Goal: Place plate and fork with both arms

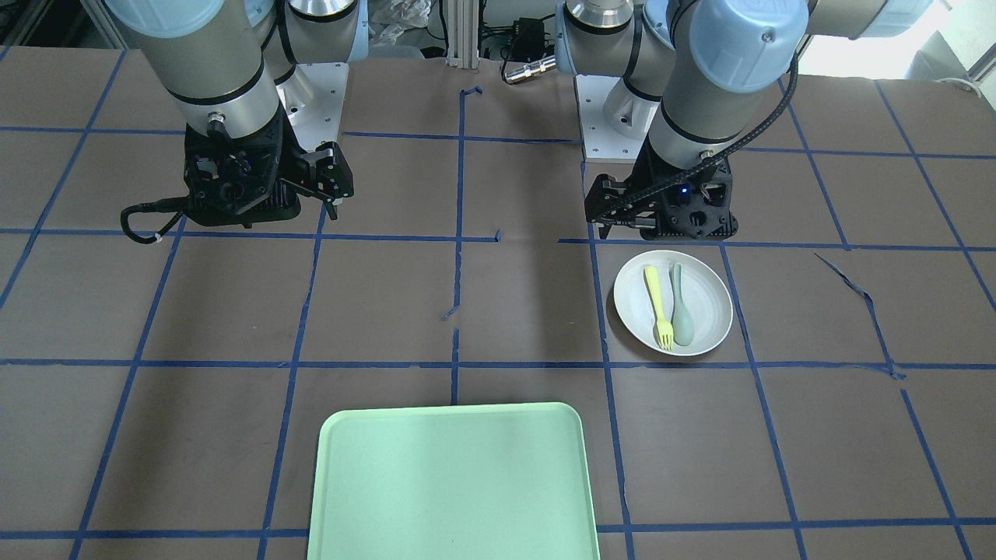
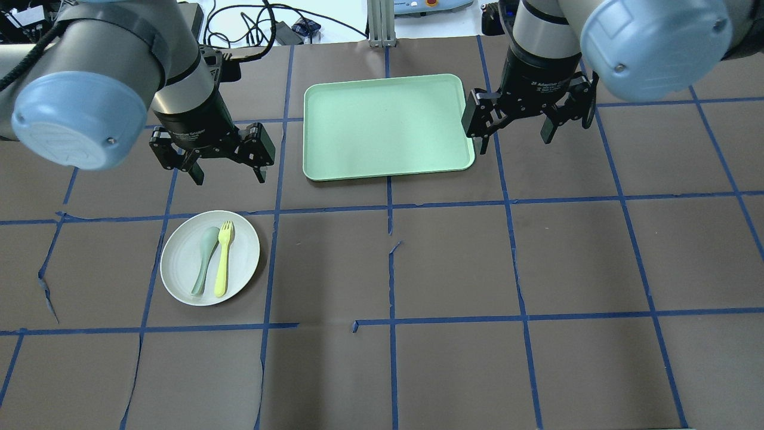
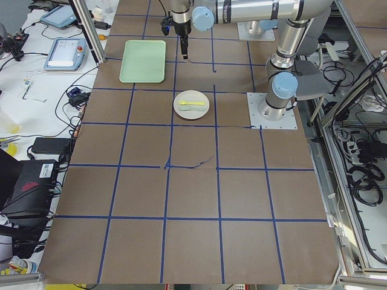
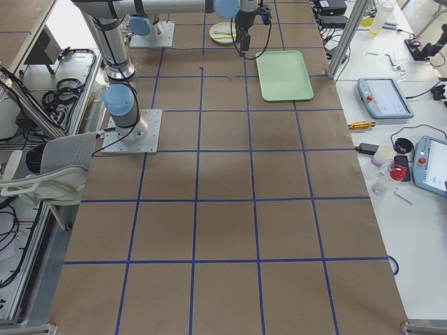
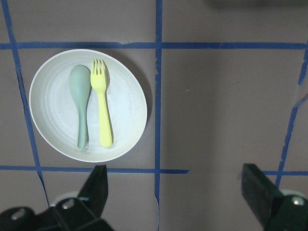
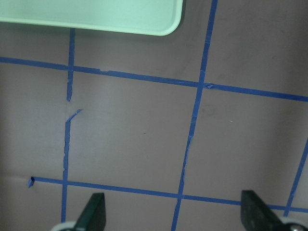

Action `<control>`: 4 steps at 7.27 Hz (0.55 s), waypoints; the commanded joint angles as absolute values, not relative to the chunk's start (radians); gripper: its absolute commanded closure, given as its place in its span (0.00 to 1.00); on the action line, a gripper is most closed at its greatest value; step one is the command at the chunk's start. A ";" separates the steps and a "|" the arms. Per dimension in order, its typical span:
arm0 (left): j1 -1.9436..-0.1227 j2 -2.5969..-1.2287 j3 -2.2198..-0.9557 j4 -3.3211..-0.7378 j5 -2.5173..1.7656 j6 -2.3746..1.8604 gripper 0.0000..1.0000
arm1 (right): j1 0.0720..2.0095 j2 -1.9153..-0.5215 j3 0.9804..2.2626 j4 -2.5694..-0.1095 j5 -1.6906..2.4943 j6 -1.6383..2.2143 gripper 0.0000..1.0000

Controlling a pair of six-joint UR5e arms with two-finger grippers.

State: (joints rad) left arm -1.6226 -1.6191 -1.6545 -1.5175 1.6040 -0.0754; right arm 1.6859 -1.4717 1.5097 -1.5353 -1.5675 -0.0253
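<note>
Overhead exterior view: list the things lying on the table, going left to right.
plate (its left rim comes first) → spoon on it → fork on it → tray

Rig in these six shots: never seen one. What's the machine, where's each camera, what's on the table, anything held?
Two jointed robot arms stand at a taped table. One camera looks down from behind the robot, one faces it across the table (sides mirrored), two watch from the table's ends, one sits on each wrist, looking past the jaws. The left arm hangs near a round plate carrying a yellow fork and a grey-green spoon. The right arm hangs beside an empty green tray. Both sets of jaws are open, holding nothing.
</note>
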 commanded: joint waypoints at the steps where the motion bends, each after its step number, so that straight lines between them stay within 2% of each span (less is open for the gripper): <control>1: -1.621 -1.606 -1.651 -1.520 1.605 -0.075 0.00 | 1.686 -1.473 1.513 -1.536 -1.569 -0.025 0.00; 4: -1.624 -1.614 -1.661 -1.517 1.606 -0.072 0.00 | 1.674 -1.466 1.516 -1.537 -1.577 -0.031 0.00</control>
State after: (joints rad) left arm -1.6229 -1.6091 -1.6562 -1.5175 1.6046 -0.0734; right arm 1.6829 -1.4682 1.5171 -1.5368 -1.5736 -0.0238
